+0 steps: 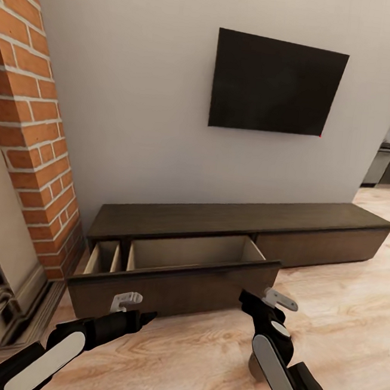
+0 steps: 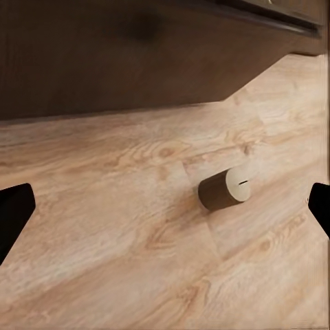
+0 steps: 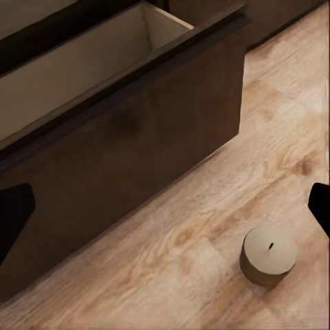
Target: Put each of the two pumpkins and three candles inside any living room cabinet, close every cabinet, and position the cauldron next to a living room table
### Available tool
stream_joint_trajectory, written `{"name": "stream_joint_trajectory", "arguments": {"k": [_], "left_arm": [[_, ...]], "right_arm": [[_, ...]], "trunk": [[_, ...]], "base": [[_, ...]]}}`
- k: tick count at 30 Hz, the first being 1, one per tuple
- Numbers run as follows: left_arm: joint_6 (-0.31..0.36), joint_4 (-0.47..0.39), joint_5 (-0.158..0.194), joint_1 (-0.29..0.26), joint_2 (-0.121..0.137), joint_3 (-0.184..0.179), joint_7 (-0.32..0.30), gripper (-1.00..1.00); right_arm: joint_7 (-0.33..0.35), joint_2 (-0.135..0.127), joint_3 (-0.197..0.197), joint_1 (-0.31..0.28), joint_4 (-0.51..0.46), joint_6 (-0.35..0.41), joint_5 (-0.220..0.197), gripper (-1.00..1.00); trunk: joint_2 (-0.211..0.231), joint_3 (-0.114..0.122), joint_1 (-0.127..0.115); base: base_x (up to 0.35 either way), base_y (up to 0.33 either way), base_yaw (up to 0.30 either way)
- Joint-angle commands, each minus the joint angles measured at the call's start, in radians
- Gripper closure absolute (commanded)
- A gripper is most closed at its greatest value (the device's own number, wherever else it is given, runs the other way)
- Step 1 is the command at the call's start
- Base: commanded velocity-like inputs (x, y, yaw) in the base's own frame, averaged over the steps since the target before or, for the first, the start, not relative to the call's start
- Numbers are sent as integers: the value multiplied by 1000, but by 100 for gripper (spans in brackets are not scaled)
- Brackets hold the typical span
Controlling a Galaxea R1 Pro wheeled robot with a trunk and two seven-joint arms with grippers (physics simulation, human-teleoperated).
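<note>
One candle (image 3: 269,255) is seen standing upright on the wooden floor (image 3: 179,275), ahead of the right gripper (image 1: 280,300), whose jaws are held apart and empty. The left gripper (image 1: 127,301) is likewise spread with nothing between its jaws. Beyond both, the cabinet (image 1: 240,218) is seen with a drawer (image 1: 174,280) pulled out.

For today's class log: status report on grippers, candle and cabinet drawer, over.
Left gripper and right gripper open, empty. Cabinet drawer pulled open. Candle upright on floor before it. Nothing in the way.
</note>
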Motion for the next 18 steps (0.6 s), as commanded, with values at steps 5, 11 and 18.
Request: {"name": "stream_joint_trajectory", "arguments": {"k": [5, 11, 18], "left_arm": [[-1, -5, 5, -1, 2, -2, 10, -100], [-13, -12, -8, -1, 2, -12, 9, -100], [-137, -79, -61, -1, 8, -97, 19, -100]], "right_arm": [[-6, -1, 5, -1, 3, 5, -3, -100], [5, 0, 17, -4, 74, 8, -1, -100], [107, 0, 21, -158, 346, 9, 21, -100]], "trunk": [[-1, 0, 0], [-1, 0, 0], [-1, 0, 0]], "base": [[0, 0, -137], [0, 0, -16], [0, 0, -2]]}}
